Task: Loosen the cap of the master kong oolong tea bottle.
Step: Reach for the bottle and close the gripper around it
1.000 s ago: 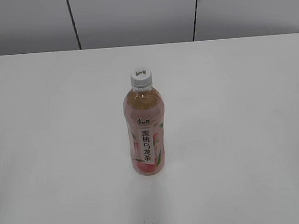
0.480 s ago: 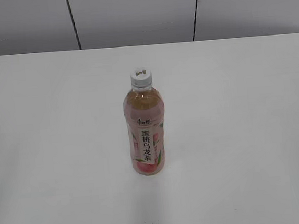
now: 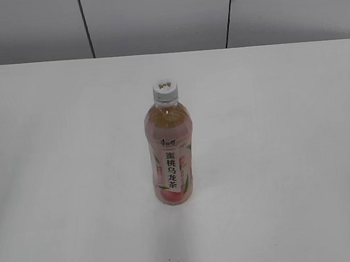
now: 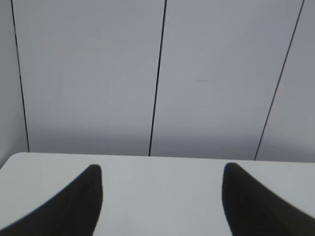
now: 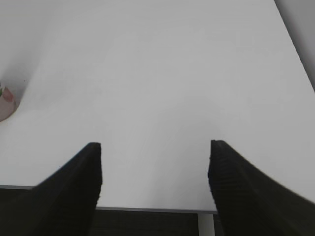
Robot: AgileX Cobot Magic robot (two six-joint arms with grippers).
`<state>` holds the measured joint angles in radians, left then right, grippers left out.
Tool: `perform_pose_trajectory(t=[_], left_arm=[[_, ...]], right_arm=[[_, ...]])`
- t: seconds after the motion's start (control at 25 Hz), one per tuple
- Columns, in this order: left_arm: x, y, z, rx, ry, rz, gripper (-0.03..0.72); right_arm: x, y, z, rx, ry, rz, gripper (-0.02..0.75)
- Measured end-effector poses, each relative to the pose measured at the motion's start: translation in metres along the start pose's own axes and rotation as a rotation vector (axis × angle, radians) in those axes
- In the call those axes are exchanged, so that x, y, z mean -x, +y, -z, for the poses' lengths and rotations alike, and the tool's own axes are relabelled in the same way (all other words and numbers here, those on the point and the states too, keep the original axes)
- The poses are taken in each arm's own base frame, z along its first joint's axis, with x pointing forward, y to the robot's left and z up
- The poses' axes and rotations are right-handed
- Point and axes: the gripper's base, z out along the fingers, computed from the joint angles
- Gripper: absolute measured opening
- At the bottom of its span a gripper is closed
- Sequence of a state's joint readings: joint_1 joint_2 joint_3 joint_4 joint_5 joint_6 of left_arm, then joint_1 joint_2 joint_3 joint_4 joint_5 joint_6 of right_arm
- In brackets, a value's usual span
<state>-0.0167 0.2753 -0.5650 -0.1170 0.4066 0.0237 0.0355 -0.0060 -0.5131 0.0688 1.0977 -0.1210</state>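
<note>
The master kong oolong tea bottle (image 3: 170, 156) stands upright in the middle of the white table (image 3: 275, 159), with its pink peach label facing me. The white ribbed cap (image 3: 165, 91) sits on its neck. Neither arm shows in the exterior view. In the left wrist view my left gripper (image 4: 160, 172) is open and empty, facing the back wall; the bottle is out of that view. In the right wrist view my right gripper (image 5: 155, 147) is open and empty over the table's front edge, and only the bottle's base (image 5: 6, 103) shows at the far left.
A grey panelled wall (image 3: 159, 16) with dark seams stands behind the table. The table's front edge (image 5: 147, 209) lies under my right gripper, with dark floor below it.
</note>
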Motion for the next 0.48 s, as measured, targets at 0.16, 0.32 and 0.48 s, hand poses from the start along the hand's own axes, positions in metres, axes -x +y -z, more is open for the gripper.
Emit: perform_pose_trajectory(t=[0.16, 0.32, 0.48], left_arm=[[0.004, 0.003, -0.036, 0.014, -0.005, 0.019, 0.468], [0.0, 0.007, -0.077, 0.035, 0.013, 0.043, 0.468], [-0.007, 0.011, -0.112, 0.06, 0.002, 0.057, 0.468]], right_arm=[[0.0, 0.0, 0.0, 0.0, 0.0, 0.0, 0.512], [0.0, 0.0, 0.0, 0.0, 0.0, 0.0, 0.512], [0.0, 0.0, 0.0, 0.0, 0.0, 0.0, 0.512]])
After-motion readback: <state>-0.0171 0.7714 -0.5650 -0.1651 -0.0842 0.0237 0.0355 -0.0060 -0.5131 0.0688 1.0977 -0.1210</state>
